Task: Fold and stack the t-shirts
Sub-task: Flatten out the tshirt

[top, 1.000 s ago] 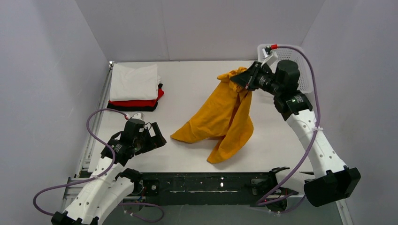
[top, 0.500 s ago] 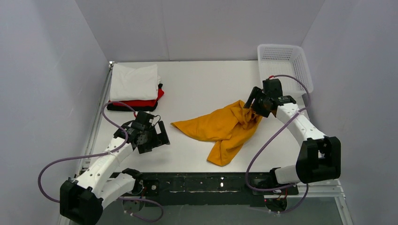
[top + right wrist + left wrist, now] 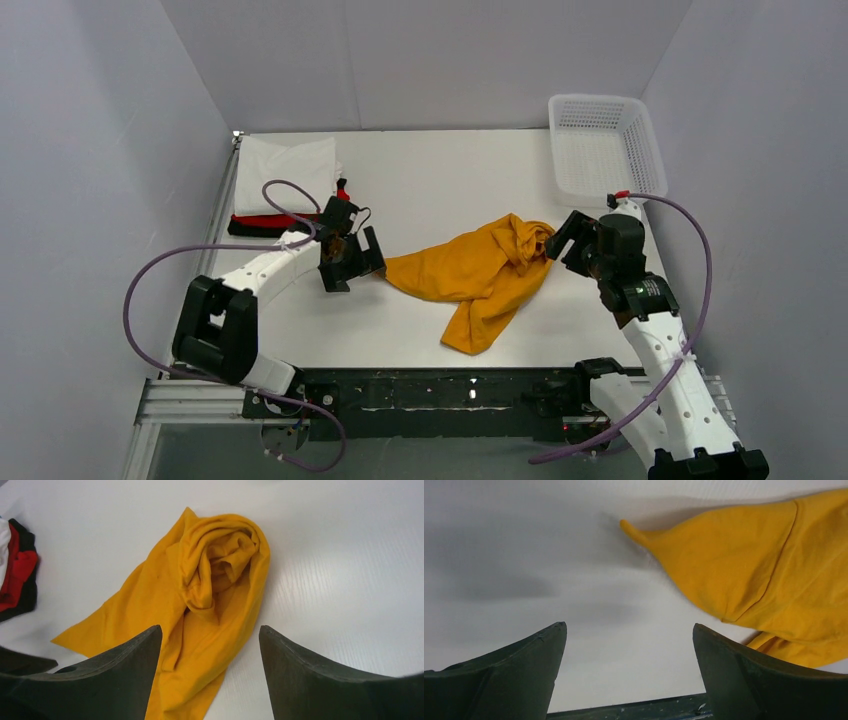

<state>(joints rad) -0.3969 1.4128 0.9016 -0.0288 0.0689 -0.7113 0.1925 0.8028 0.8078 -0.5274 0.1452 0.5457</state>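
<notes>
A crumpled mustard-orange t-shirt (image 3: 470, 275) lies in a heap on the white table, its bunched part toward the right. Just right of that bunch my right gripper (image 3: 568, 245) hovers open and holds nothing; in the right wrist view the shirt (image 3: 200, 595) lies under and beyond its spread fingers (image 3: 210, 627). My left gripper (image 3: 358, 272) is open beside the shirt's left corner. The left wrist view shows that corner (image 3: 744, 565) ahead and to the right, with bare table between the jaws (image 3: 628, 626). Folded white (image 3: 285, 172), red (image 3: 290, 218) and black (image 3: 260, 230) t-shirts are stacked at far left.
A white plastic lattice basket (image 3: 598, 100) stands at the far right corner. Grey walls close in the table on three sides. The black rail (image 3: 450, 390) with the arm bases runs along the near edge.
My right gripper has let go of the mustard shirt, opened and drawn back to the right. The shirt dropped from hanging to lying on the table. My left arm reached forward to the shirt's left corner.
</notes>
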